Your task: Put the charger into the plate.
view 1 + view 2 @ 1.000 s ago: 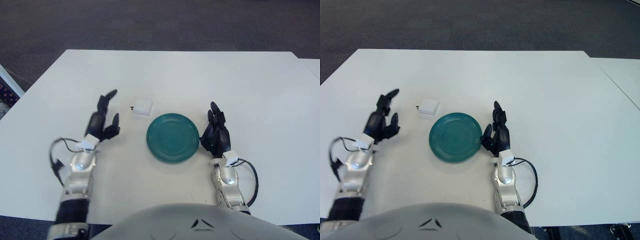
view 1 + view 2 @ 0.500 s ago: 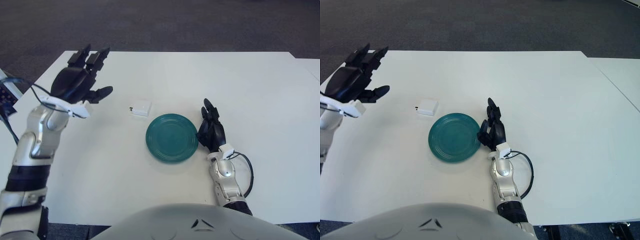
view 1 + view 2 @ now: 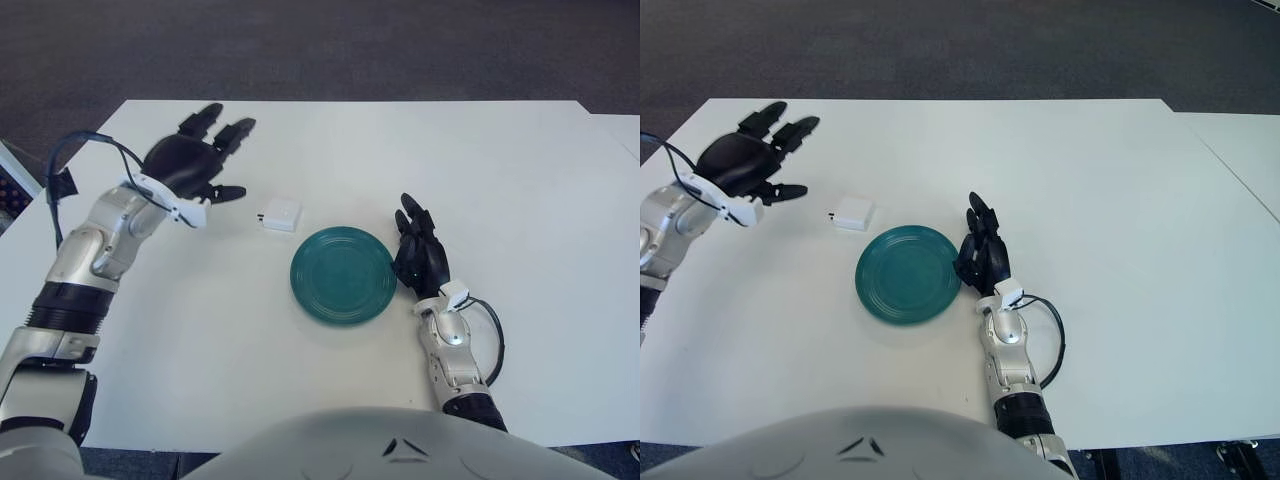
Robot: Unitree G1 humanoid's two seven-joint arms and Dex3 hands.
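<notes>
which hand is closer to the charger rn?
Left. The left hand is raised with fingers spread, showing just left of the charger and not touching it. The right hand shows at the far, right rim of the plate, beyond it from the charger.

A small white square charger with a dark plug end lies on the plain white table beside a round teal plate with faint concentric rings, between black-fingered, silver-armed hands, left and right.
</notes>
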